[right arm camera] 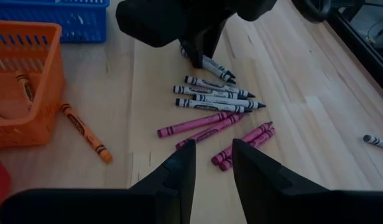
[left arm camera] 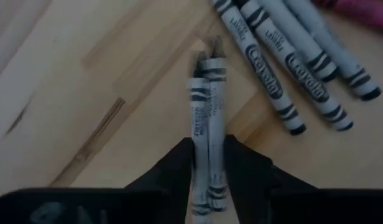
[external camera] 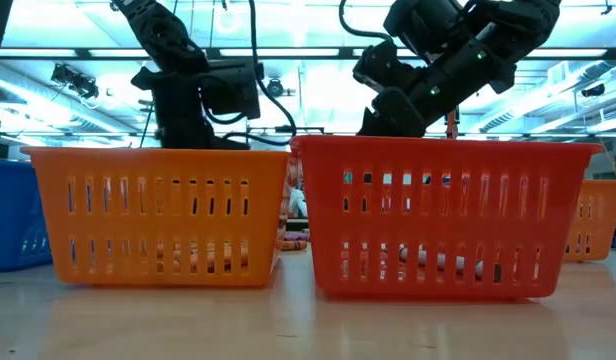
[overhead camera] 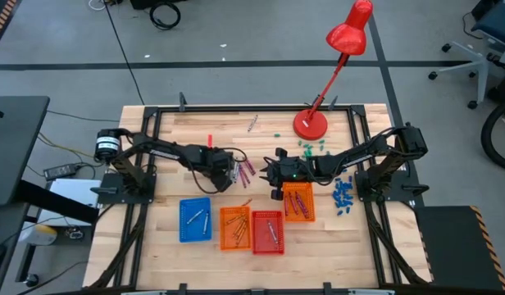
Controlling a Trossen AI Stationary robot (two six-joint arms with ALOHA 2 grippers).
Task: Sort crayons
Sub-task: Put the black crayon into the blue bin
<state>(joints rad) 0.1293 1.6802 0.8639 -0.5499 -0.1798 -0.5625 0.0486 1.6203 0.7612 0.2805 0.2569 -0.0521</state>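
My left gripper (left arm camera: 208, 146) is closing on two grey-white crayons (left arm camera: 207, 112) near the table's middle (overhead camera: 228, 168). Several more grey-white crayons (left arm camera: 291, 62) lie flat on the wood beside it, also seen in the right wrist view (right arm camera: 216, 96). Magenta crayons (right arm camera: 210, 124) lie next to them. My right gripper (right arm camera: 213, 152) is open and empty, to the right of the magenta crayons, facing the left gripper (right arm camera: 198, 37). An orange crayon (right arm camera: 86, 134) lies beside an orange tray (right arm camera: 23, 81). My left gripper is about to pinch the two grey-white crayons side by side between its two fingers (left arm camera: 241, 168), by their back halves (left arm camera: 207, 177). The fingers lie along the crayons. The crayons' tips (right arm camera: 227, 76) stick out ahead, slanting down toward the wood; whether they touch it I cannot tell.
A blue tray (overhead camera: 195, 220), an orange tray (overhead camera: 234, 228), a red tray (overhead camera: 267, 232) and a second orange tray (overhead camera: 298, 201) stand near the front. A red lamp (overhead camera: 310, 123) stands at the back. Blue bits (overhead camera: 343, 195) and teal bits (overhead camera: 306, 147) lie on the right.
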